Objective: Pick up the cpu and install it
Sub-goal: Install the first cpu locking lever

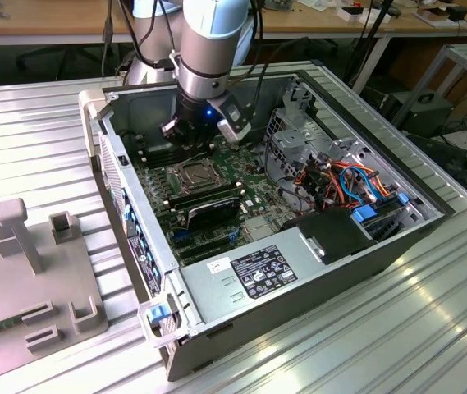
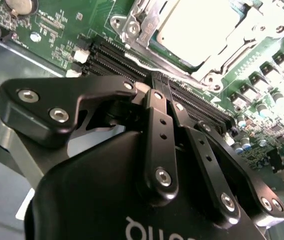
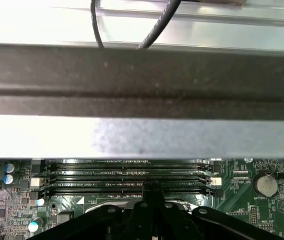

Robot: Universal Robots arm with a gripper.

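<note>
**Position.** The cpu (image 1: pixel 194 172) is seen a little left of centre in the exterior view. It lies flat in the socket (image 2: pixel 146 37) on the motherboard (image 1: pixel 254 201), inside the open computer case (image 1: pixel 315 283). A bright metal frame (image 2: pixel 261 20) surrounds it. Whether the frame is latched cannot be told.

**Gripper.** The gripper (image 2: pixel 159 82) is poised just above the memory slots (image 3: pixel 127 175), beside the socket. Its fingers (image 2: pixel 154 107) are pressed together and nothing is pinched between them. No contact with the cpu is observed.

**Materials.**
- The cpu face is plain silver-grey metal, smooth and matte, square with softened corners.
- The frame is shiny stamped steel with round screw heads at its corners.
- The board is green and crowded with small cylindrical capacitors.
- The slots are long, black and ribbed.
- The gripper links are flat black plates joined by socket-head screws.
- The case is grey sheet metal, set on a ribbed aluminium table (image 1: pixel 430 328).

**Handling (judged).**
- The chip is expected to be light, rigid and thin as a tile.
- The metal face is likely slippery and offers no feature to grip.
- The underside contacts are presumed delicate, so tilting or dragging would be risky.
- Hold is best taken on two opposite edges, with the chip kept level.
- With the chip seated, those edges are judged to be partly shielded by the frame.
</note>
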